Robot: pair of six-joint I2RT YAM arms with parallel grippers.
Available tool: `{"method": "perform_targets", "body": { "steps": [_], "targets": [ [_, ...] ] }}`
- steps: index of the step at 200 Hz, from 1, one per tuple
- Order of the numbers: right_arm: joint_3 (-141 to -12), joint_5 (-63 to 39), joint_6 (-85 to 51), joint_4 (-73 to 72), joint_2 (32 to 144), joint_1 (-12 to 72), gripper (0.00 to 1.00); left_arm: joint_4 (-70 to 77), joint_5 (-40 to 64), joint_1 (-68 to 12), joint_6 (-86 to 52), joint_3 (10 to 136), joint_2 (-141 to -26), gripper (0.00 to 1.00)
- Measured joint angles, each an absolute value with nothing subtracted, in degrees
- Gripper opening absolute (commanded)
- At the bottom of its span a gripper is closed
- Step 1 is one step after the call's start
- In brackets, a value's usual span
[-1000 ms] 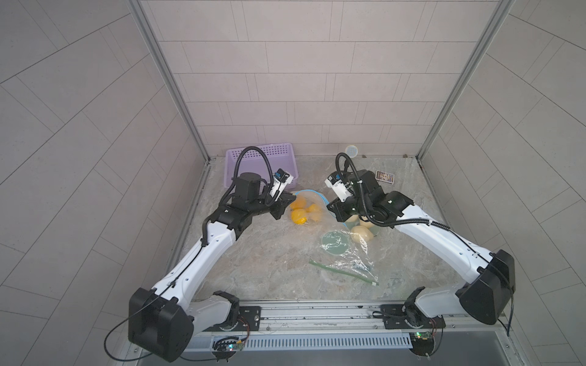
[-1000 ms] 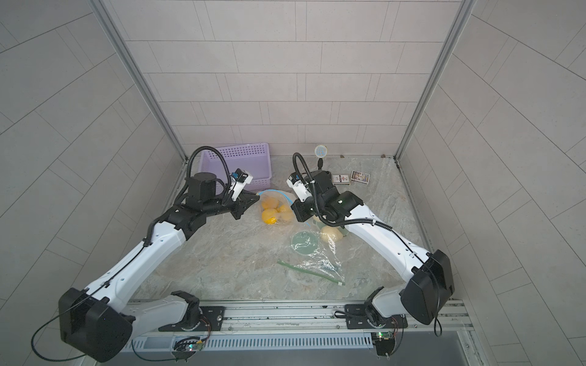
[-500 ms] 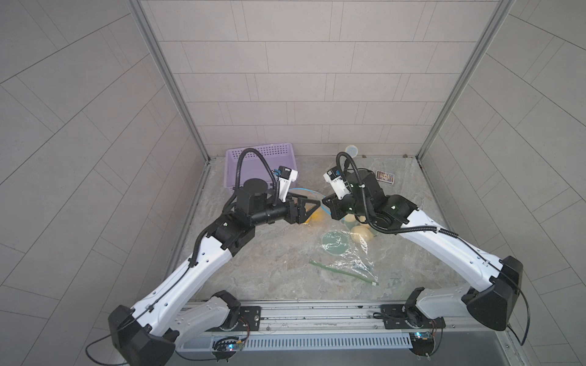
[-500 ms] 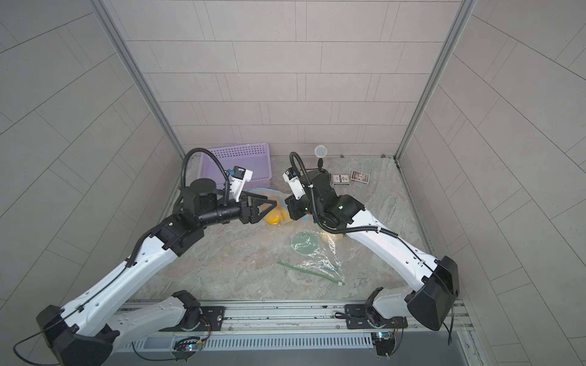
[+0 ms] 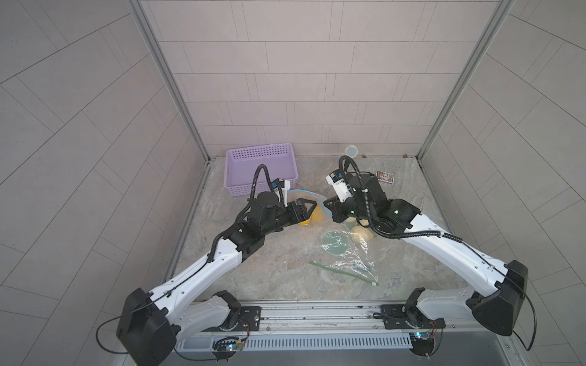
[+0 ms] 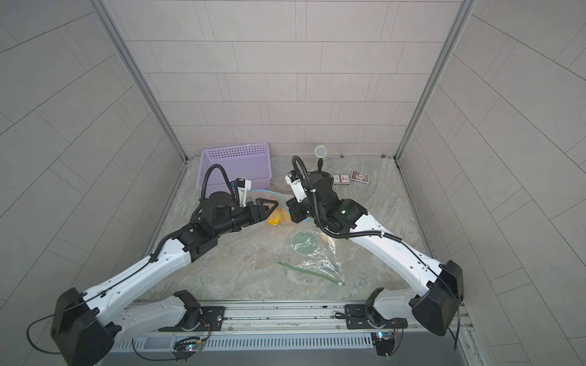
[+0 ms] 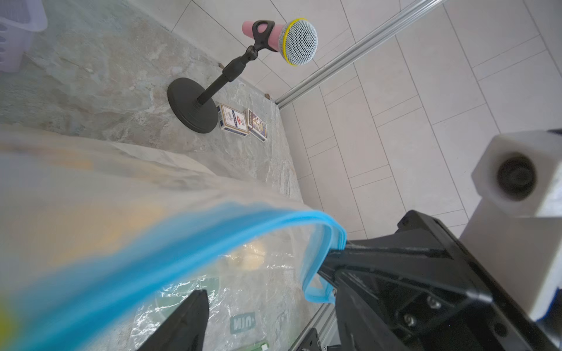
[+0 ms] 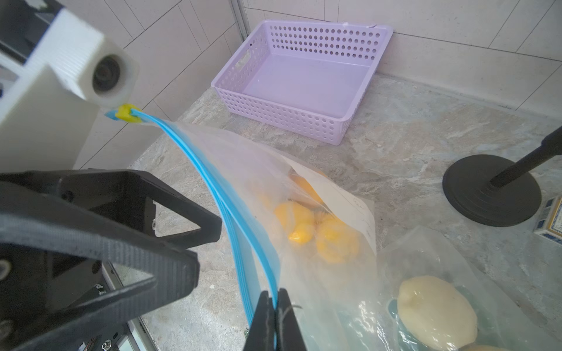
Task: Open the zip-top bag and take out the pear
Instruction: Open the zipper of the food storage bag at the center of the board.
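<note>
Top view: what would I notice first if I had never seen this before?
In the middle of the table, the right claw pinches the blue zip edge of a clear zip-top bag with yellow fruit inside. The left claw stands open beside it. A purple basket sits in the back corner on the robot's left, and a pink microphone stands by the back wall.
</note>
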State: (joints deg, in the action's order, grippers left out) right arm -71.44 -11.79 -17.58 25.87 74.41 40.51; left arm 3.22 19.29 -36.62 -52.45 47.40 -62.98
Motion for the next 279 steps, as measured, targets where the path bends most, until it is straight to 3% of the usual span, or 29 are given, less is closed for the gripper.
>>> {"method": "perform_targets", "body": {
  "steps": [28,57,80,98,120,140,178,204,244,279],
  "targets": [
    [-71.0,-12.0,-17.7,25.6,74.4,40.6,0.00,6.8,18.8,-36.8,-54.6,47.3,-63.5,0.70],
    [-70.9,-12.2,-17.9,25.0,74.3,40.7,0.00,9.4,18.9,-36.9,-55.8,47.4,-66.2,0.55],
    [-70.6,-12.2,-18.1,24.6,74.1,40.9,0.00,9.8,19.1,-36.9,-56.2,47.7,-69.2,0.50],
    [-70.4,-12.4,-18.1,24.6,73.8,40.9,0.00,9.6,19.2,-36.9,-55.9,48.5,-70.9,0.34],
    [-70.4,-12.6,-18.1,24.6,73.5,40.9,0.00,8.8,19.5,-36.9,-55.3,50.5,-72.5,0.28],
    [-70.4,-12.6,-18.1,24.6,73.1,40.9,0.00,8.0,19.7,-36.9,-54.2,51.5,-72.8,0.00],
    [-71.5,-10.7,-19.8,24.8,72.3,39.8,0.00,2.6,19.8,-35.4,-50.4,52.0,-71.7,0.00],
    [-75.2,-8.8,-23.3,24.7,72.0,34.2,0.00,-0.3,21.2,-32.8,-48.7,55.5,-72.2,0.00],
    [-84.0,-5.2,-26.2,27.4,69.7,24.1,0.00,0.0,26.8,-32.4,-48.4,74.1,-82.1,0.00],
    [-94.7,-1.4,-23.7,31.0,67.4,22.5,0.00,2.4,31.7,-35.0,-49.3,89.1,-90.1,0.00]
  ]
}}
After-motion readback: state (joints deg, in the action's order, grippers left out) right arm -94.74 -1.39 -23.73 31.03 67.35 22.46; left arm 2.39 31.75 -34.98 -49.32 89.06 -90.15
